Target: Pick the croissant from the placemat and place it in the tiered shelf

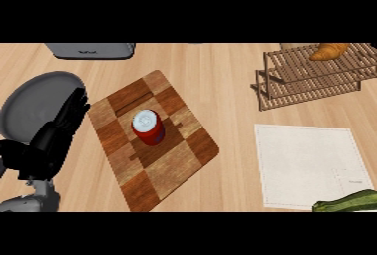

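From the head view I see my left hand [52, 142] at the left edge, fingers straight and pointing up, holding nothing. It rests over the right side of a grey plate [29, 99]. My right hand is out of view, so I cannot tell its state.

The croissant [329, 50] lies on the top level of the wooden tiered shelf [309, 82], at the far right of the desk [221, 74]. The white placemat [305, 164] lies nearer to me, apart from the shelf, and a green vegetable [347, 202] shows at its near right corner, cut off by the view's edge.

In the middle, a checkered wooden cutting board [177, 159] lies at an angle with a red can [148, 128] standing upright on it. A grey appliance [90, 50] sits at the far left.
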{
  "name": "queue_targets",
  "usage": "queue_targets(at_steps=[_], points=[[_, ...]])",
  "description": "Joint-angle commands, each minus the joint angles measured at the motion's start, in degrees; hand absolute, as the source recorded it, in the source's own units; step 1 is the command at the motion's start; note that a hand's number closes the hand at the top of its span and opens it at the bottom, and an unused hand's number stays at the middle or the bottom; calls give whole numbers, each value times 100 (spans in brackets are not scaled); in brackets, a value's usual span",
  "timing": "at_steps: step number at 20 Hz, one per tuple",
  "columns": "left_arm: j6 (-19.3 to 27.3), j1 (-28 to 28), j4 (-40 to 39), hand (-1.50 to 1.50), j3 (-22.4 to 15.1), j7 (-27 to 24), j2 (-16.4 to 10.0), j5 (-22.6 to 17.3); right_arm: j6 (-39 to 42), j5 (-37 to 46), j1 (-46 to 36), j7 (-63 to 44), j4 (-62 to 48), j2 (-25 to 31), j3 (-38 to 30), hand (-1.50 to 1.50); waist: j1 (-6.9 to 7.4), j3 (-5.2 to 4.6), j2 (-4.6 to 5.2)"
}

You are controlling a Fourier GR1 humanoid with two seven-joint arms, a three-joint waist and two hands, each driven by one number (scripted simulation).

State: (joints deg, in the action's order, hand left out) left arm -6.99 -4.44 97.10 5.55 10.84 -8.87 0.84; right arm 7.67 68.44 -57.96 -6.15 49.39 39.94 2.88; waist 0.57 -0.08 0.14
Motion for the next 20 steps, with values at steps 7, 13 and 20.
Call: queue_targets(at_steps=[7, 13, 20], points=[[-86, -166, 37, 0, 87, 176, -88, -111, -119, -759, -802, -539, 145, -332, -1081, -150, -9, 9, -35], [-110, 355, 133, 0, -128, -113, 47, 61, -21, -1453, -1338, -920, 495, -123, -1915, -150, -24, 6, -63], [-61, 128, 112, 0, 132, 45, -83, -59, 239, -2464, -1875, -2082, 426, 361, -3410, -150, -106, 10, -73]])
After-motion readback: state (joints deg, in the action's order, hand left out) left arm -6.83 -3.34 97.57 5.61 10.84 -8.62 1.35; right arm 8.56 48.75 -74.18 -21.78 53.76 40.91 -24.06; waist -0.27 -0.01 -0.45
